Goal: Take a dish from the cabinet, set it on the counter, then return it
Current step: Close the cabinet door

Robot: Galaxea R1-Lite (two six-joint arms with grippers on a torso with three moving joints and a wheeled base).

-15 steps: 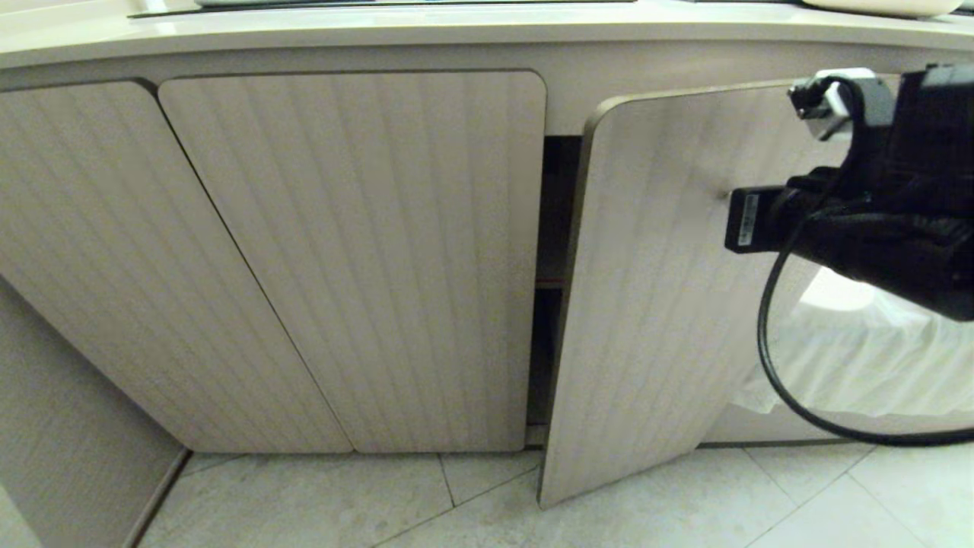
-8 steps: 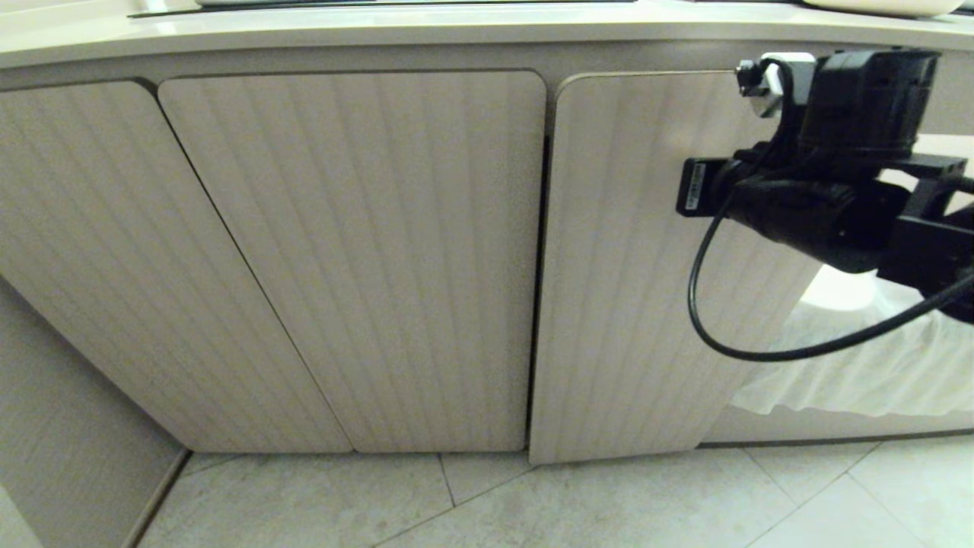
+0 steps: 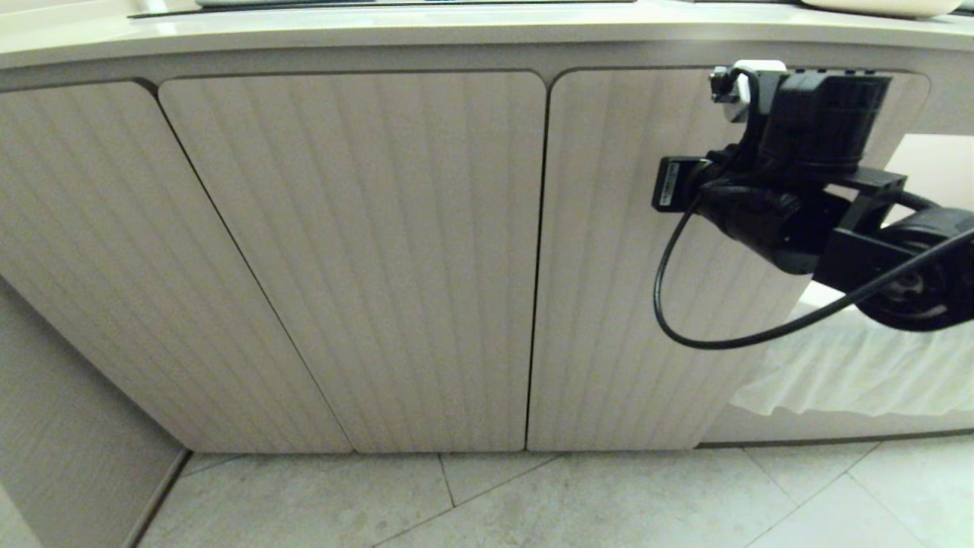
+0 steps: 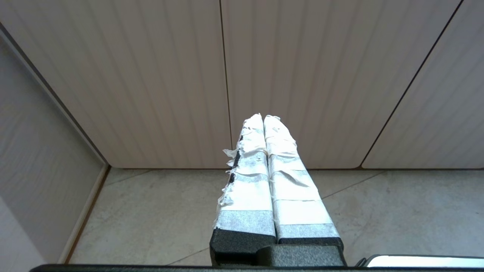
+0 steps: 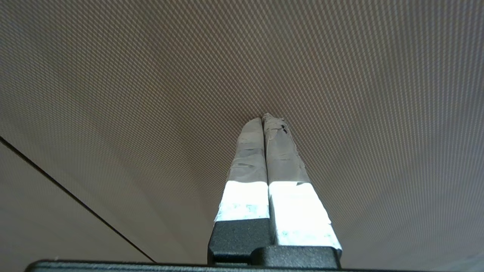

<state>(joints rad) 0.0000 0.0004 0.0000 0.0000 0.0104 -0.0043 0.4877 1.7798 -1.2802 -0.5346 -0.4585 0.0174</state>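
Left to right: the left gripper (image 4: pixel 263 118) hangs idle low before the ribbed doors, jaws clenched on nothing. The two left doors (image 3: pixel 358 251) are shut. The right-hand cabinet door (image 3: pixel 609 304), ajar a second ago with dark shelves showing in the gap, now sits flush with its frame under the counter's front edge (image 3: pixel 456 34). The right gripper (image 5: pixel 263 120), jaws clenched and empty, presses its tips against that door. Judged from this, the return is done and closing is complete. The dish is out of sight, presumably inside the cabinet. A small tag on the right wrist camera (image 3: pixel 670 185) is unreadable; no other writing shows.
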